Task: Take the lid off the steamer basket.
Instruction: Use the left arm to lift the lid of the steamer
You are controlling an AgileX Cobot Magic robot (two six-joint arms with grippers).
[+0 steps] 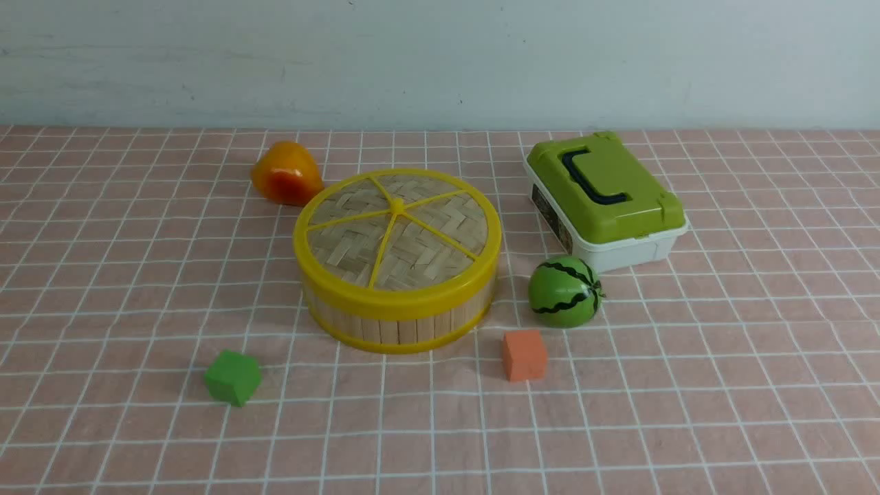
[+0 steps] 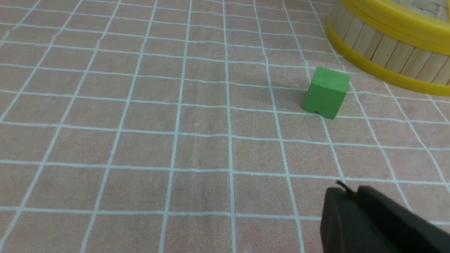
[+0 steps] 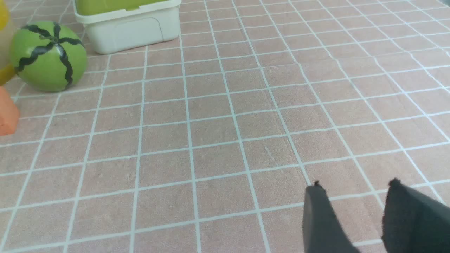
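Note:
The lid (image 1: 397, 230), a woven bamboo disc with a yellow rim, yellow spokes and a small centre knob, sits on the steamer basket (image 1: 402, 323) in the middle of the table. Part of the basket's slat wall (image 2: 386, 47) shows in the left wrist view. Neither arm appears in the front view. My left gripper (image 2: 348, 191) hovers over bare cloth well short of the basket, its jaws pressed together on nothing. My right gripper (image 3: 355, 186) stands open over bare cloth, away from the basket.
A green cube (image 1: 233, 377) lies in front-left of the basket, an orange cube (image 1: 524, 355) in front-right. A toy watermelon (image 1: 564, 291) and a white box with a green lid (image 1: 605, 199) stand to the right. An orange-yellow fruit (image 1: 285, 173) lies behind-left.

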